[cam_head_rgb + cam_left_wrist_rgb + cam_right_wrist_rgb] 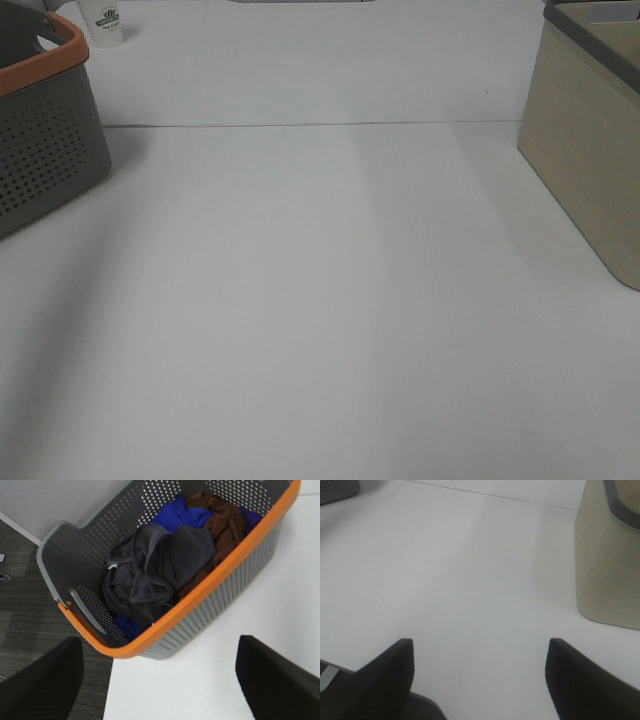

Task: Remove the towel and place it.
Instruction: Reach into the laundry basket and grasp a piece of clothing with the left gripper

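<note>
In the left wrist view the dark charcoal towel (155, 572) lies crumpled in a grey perforated basket with an orange rim (235, 560), on top of blue (180, 512) and brown (220, 517) cloths. A small white tag (113, 566) shows at its edge. My left gripper (160, 680) is open and empty, some way from the basket's rim and over the table's edge. My right gripper (477, 675) is open and empty above bare white table. Neither gripper shows in the exterior high view, where the basket (40, 130) stands at the far left.
A beige bin with a dark rim (590, 150) stands at the right edge, also in the right wrist view (607, 565). A small white cup (104, 22) stands behind the grey basket. Dark floor (25, 610) lies beyond the table's edge.
</note>
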Robot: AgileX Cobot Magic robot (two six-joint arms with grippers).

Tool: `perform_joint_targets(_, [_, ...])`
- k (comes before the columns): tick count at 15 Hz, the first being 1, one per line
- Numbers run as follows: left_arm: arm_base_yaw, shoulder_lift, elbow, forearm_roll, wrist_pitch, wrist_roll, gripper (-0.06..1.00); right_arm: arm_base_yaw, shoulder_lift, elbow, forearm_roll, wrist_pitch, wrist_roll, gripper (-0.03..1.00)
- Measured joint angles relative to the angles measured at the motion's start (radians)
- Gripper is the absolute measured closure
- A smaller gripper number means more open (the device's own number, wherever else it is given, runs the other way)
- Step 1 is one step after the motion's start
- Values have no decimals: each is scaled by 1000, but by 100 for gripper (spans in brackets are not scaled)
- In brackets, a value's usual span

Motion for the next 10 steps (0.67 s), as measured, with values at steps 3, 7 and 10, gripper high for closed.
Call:
perform_joint_targets(3, [0, 119, -115, 59, 23, 1, 18, 0, 0, 0, 0, 0, 0, 24])
perform_joint_targets(7, [45, 283, -275, 47, 45, 47, 18, 0, 0, 0, 0, 0, 0, 24])
perform_joint_targets(10, [180, 433, -401, -55, 46, 118, 18, 0, 0, 0, 0, 0, 1, 24])
